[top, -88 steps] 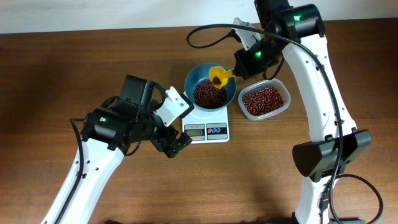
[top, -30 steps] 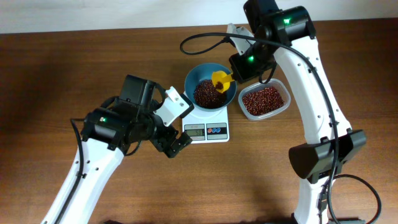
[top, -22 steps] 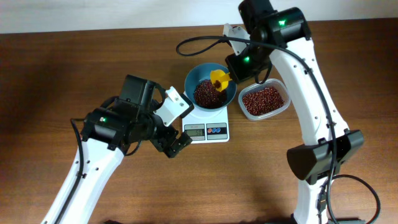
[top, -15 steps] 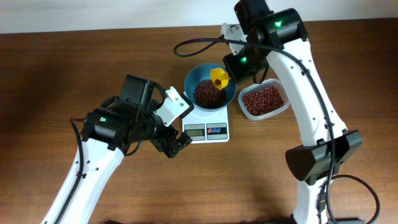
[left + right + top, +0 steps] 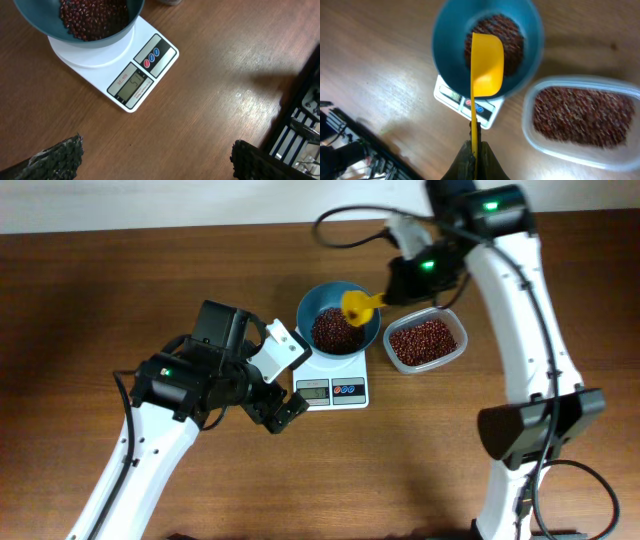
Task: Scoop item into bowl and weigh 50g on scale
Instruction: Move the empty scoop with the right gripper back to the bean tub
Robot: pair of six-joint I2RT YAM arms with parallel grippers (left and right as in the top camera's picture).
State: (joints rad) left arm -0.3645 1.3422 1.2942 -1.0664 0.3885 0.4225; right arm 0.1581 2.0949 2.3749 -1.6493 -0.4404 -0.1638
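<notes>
Toward the middle of the far edge of the surface [image 5: 120,290] stand one scale [image 5: 332,389] and, on top of it, one bowl [image 5: 305,310]. One clear container [image 5: 459,338] sits just beside the scale on the side of the right edge.

Beans form two heaps: one in the bowl [image 5: 334,330], one in the container [image 5: 423,342].

One yellow scoop [image 5: 356,303] is held over the right part of the bowl, its pan showing no beans in the right wrist view.

Two hands are in view. The right hand [image 5: 474,159] is pinched narrow on the scoop's handle. The left hand [image 5: 156,159] is spread wide and holds nothing, over bare surface on the near-left side of the scale.

Change from the earlier frames: the right arm [image 5: 520,290] has swung toward the right edge within the last half second, and the scoop has shifted slightly towards the bowl's right rim. Nearly three seconds ago the scoop carried beans. Bowl, scale, container and left hand lie as before.
</notes>
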